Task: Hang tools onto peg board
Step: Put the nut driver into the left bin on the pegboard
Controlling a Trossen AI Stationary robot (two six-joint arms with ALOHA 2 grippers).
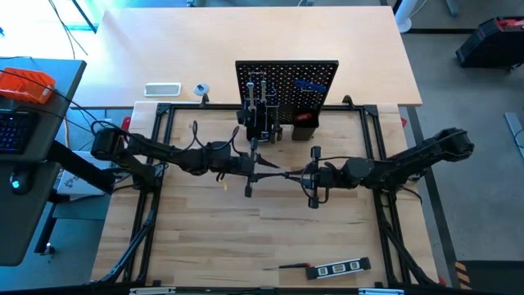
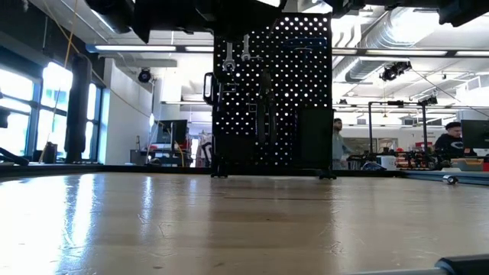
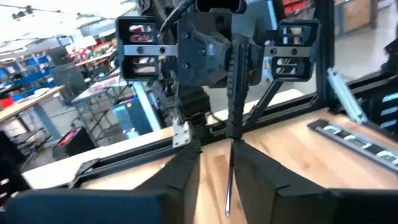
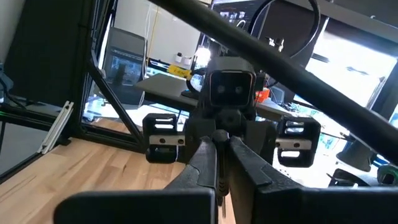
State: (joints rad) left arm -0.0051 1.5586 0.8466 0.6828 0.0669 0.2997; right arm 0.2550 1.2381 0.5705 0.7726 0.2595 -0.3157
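Nearest the camera edge of the wooden surface [image 1: 205,238], a black marked level [image 1: 338,267] and a small dark-handled tool [image 1: 288,266] lie side by side, not yet hung and well apart from both arms. Farther in, over the middle of the surface, the left gripper [image 1: 264,170] and the right gripper [image 1: 296,174] meet tip to tip around a thin screwdriver [image 3: 230,134]; in the left wrist view its fingers [image 3: 180,171] are opening around the metal shaft while the handle runs up into the other arm's grip, and in the right wrist view the right fingers [image 4: 205,163] are pressed together on the same slim tool, so the right appears to hold it as the left lets go. The risk here looks like a fumbled handover: if one side lets go before the other is secure, or both pull, the thin shaft could slip or twist and drop to the wood. Beyond the arms the peg board [image 1: 287,84] stands upright at the far side of the black frame, with wrenches and a blue-handled hex key [image 1: 309,85] already hung on it. Past it the low view shows an open workshop with benches, monitors and a person [image 2: 337,142] in the distance.
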